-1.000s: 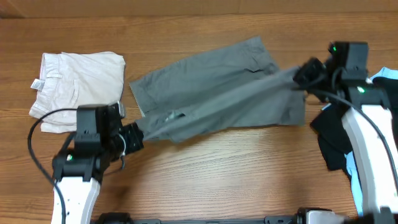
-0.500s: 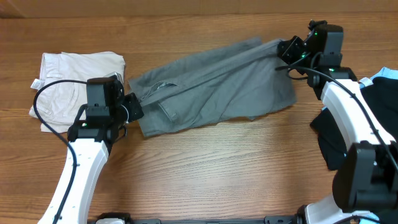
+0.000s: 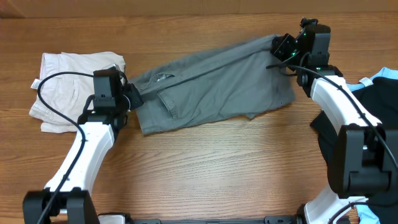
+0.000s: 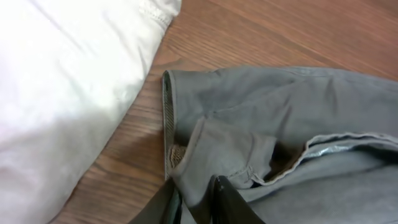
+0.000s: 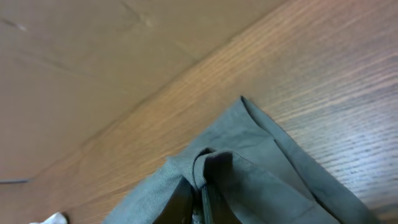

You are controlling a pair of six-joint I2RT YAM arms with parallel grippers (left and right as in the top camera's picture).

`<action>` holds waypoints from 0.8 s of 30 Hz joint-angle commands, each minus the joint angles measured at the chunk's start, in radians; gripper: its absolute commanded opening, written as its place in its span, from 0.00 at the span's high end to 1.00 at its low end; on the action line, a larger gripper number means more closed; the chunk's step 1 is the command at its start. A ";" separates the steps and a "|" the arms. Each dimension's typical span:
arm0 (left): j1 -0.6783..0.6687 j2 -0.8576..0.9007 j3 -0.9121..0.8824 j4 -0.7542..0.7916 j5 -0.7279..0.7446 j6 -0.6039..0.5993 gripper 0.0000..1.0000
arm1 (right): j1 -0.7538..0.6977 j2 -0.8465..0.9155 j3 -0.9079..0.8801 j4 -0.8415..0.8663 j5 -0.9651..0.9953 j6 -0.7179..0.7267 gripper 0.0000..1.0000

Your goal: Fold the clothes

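Left gripper: seen at the left end of the grey shorts. In the left wrist view its fingers are set close on either side of a fold of the grey cloth. Whether that fold is pinched tight cannot be told.
Right gripper: closed on the far right corner of the grey shorts, with a small bunch of cloth gathered at its tips in the right wrist view.
Grey shorts: laid lengthwise across the middle of the bench, doubled over on themselves and slanted, the right end lying farther back than the left.
Cream shorts: folded at the left of the bench, just beside the left end of the grey shorts.
Black garment: heaped at the right edge, partly hidden by the right arm, with light-blue trim showing.
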 commanded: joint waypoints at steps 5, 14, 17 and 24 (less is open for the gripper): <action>0.021 0.048 0.017 0.077 -0.064 -0.027 0.79 | -0.008 0.062 0.022 0.015 0.056 0.004 0.96; 0.054 0.048 0.047 0.141 -0.034 -0.041 0.74 | -0.008 0.079 0.022 0.052 0.053 0.003 0.69; 0.055 0.048 0.052 0.178 -0.031 -0.041 0.56 | -0.008 0.079 0.022 0.052 0.053 -0.005 0.33; 0.076 0.047 0.177 -0.032 0.154 0.076 0.35 | -0.084 0.010 0.023 -0.111 0.003 -0.107 0.26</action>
